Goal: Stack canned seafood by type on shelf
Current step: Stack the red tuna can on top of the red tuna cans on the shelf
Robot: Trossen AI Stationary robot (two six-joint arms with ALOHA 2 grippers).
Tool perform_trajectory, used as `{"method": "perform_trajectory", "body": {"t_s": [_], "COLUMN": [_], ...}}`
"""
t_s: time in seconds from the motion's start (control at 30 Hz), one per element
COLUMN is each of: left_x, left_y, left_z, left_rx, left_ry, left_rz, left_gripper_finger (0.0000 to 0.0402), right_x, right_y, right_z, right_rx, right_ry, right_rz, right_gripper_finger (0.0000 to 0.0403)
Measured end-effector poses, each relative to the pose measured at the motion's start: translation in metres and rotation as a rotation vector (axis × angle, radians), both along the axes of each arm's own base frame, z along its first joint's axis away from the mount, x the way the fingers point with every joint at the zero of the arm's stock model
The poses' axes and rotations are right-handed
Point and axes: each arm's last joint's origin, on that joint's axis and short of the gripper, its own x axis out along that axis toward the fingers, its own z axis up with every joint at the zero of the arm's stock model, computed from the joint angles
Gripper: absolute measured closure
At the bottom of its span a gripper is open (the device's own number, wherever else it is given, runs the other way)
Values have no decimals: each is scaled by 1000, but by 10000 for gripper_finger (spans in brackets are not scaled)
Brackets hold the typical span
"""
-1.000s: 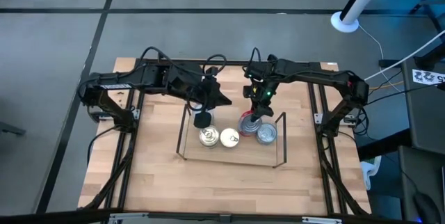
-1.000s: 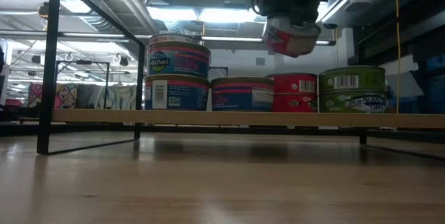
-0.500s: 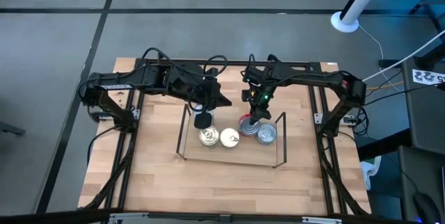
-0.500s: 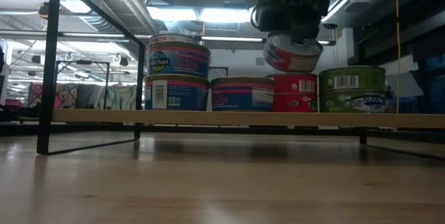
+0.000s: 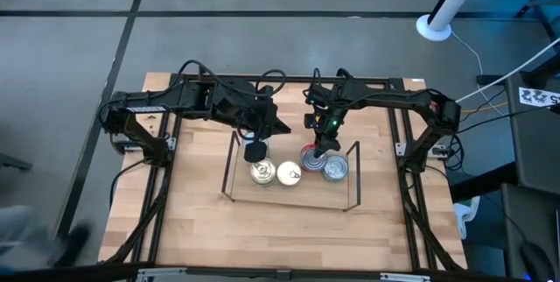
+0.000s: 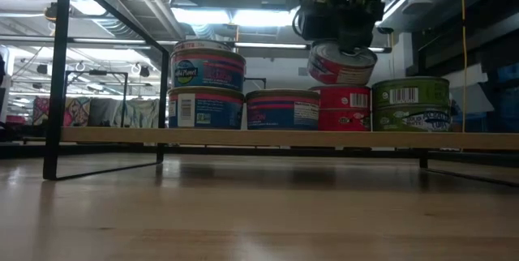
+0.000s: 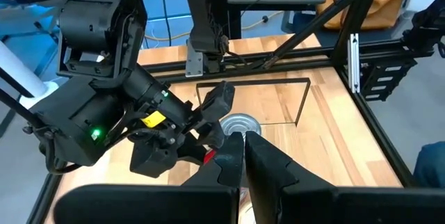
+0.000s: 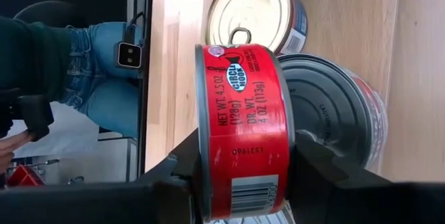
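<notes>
The shelf [image 6: 243, 136], a light-wood board with black wire ends, lies mid-table and carries the canned seafood. On it stand a stack of two blue tins [image 6: 207, 87], one blue-and-red tin [image 6: 282, 109], a stack of two red tins [image 6: 345, 107] and a stack of two green tins [image 6: 410, 103]. My right gripper [image 5: 317, 151] is shut on another red tin [image 8: 240, 130], which hangs close above the shelf's red tins. My left gripper [image 5: 255, 151] hovers shut over the shelf's left part, well above the tins. My right gripper pinches the red tin between its two fingers, one on each flat face [image 8: 200, 147], so they span the tin's height. The fingers [image 8: 313, 172] slant down from the table's far right. The tin is slightly tilted and lifted, close above the shelf's red tins.
The shelf's wire uprights [image 6: 58, 74] rise at both short ends. Bare tabletop [image 5: 262, 229] lies near the front edge. Beyond the table a person in jeans [image 8: 97, 78] shows, and a white post [image 5: 446, 2] stands at the far right.
My right gripper has sunk with the red tin toward the red tins on the shelf. The held tin, clearly tipped a second ago, now hangs nearer to level.
</notes>
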Motion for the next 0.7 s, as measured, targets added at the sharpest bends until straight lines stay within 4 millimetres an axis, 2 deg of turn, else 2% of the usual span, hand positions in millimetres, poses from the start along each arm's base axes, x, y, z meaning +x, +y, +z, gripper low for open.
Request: {"method": "perform_trajectory", "body": {"t_s": [0.33,0.7], "left_x": [0,0], "left_y": [0,0], "left_z": [0,0], "left_rx": [0,0], "left_ry": [0,0], "left_rz": [0,0], "left_gripper_finger": [389,389], "right_x": [1,1], "right_y": [-1,-2], "right_z": [-1,-2], "right_rx": [-33,-91], "right_ry": [8,38], "right_rz": [-8,-40], "right_gripper_finger": [221,197]}}
